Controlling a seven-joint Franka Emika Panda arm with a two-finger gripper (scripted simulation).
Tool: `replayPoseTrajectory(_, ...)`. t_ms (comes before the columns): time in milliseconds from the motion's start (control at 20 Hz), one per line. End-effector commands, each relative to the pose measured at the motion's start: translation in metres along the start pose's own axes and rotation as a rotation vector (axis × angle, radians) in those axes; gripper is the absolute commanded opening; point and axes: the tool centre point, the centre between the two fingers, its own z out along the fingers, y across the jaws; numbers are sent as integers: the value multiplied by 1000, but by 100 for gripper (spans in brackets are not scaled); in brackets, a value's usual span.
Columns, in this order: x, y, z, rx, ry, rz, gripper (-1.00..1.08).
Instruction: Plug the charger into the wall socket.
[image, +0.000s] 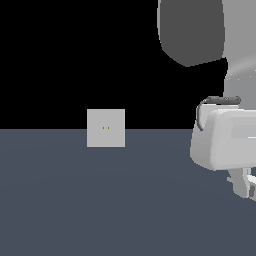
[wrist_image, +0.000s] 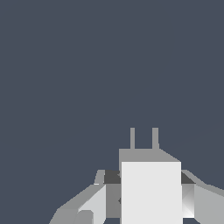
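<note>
The wall socket (image: 105, 128) is a flat light-grey square panel with two tiny yellowish holes, standing upright on the floor toward the exterior view's left. My gripper (image: 246, 186) hangs low at the exterior view's right edge, far from the socket. In the wrist view the charger (wrist_image: 151, 192), a light-grey block with two thin prongs (wrist_image: 132, 138), sits between my fingers (wrist_image: 111, 183). The pads press against both of its sides, so my gripper (wrist_image: 149, 177) is shut on it. The prongs point away from the hand. I cannot make out the charger in the exterior view. The socket is out of the wrist view.
A dark blue-grey floor (image: 100, 200) fills the lower half of the exterior view and the whole wrist view background. The arm's large white links (image: 220, 140) fill the exterior view's right side, with a black backdrop behind.
</note>
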Motion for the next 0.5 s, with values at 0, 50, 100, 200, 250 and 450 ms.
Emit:
replayPoseTrajectory(0, 1, -2, -1, 0, 0, 1, -100)
replayPoseTrajectory(50, 1, -3, -1, 0, 0, 3, -100)
replayPoseTrajectory(100, 2, -5, -2, 0, 0, 6, -100)
replayPoseTrajectory(200, 4, -11, -3, -1, 0, 12, -100)
replayPoseTrajectory(250, 5, -14, -4, -1, 0, 16, -100)
replayPoseTrajectory(450, 11, -31, -10, -2, 1, 37, -100)
